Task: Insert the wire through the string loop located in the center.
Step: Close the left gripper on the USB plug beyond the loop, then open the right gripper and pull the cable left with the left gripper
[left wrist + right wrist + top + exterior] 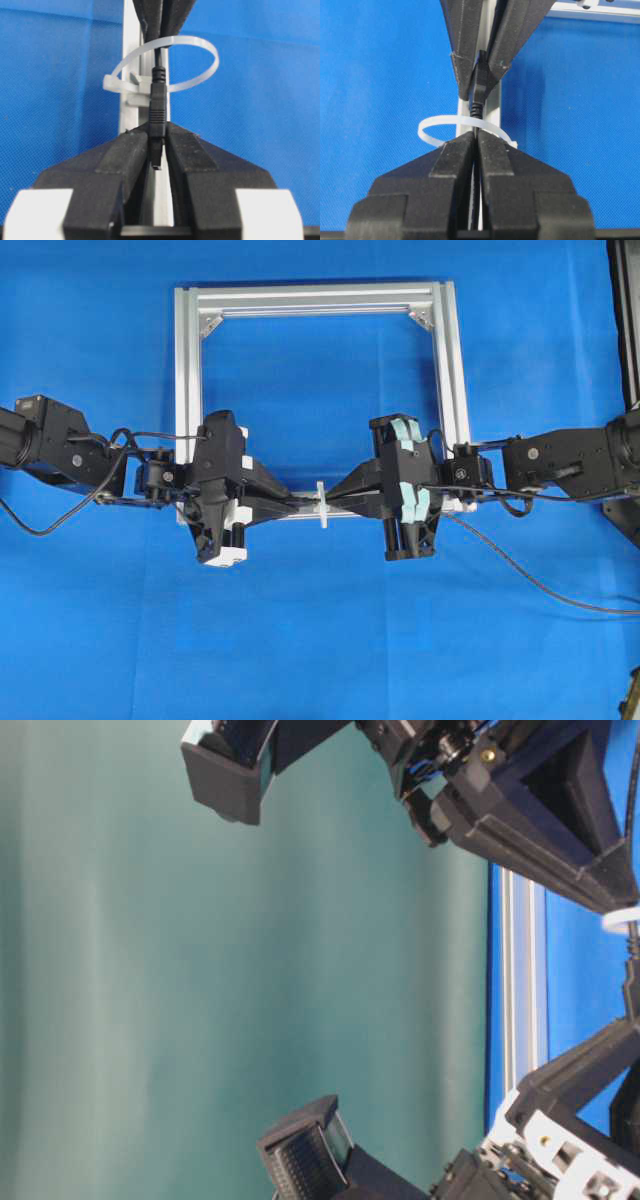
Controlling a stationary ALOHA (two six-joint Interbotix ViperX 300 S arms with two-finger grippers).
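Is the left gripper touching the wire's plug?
Touching. In the left wrist view the left gripper has both fingers pressed against the wire plug, just past the string loop.

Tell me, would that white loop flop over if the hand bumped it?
Probably not: the string loop stands up in a round arc by itself, so it looks springy. It seems tied to the frame, so it would likely bend, then bounce back.

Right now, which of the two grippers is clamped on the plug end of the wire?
The left gripper: its fingers pinch the wire's ribbed plug, which has passed through the string loop. The right gripper holds the thin cable behind it.
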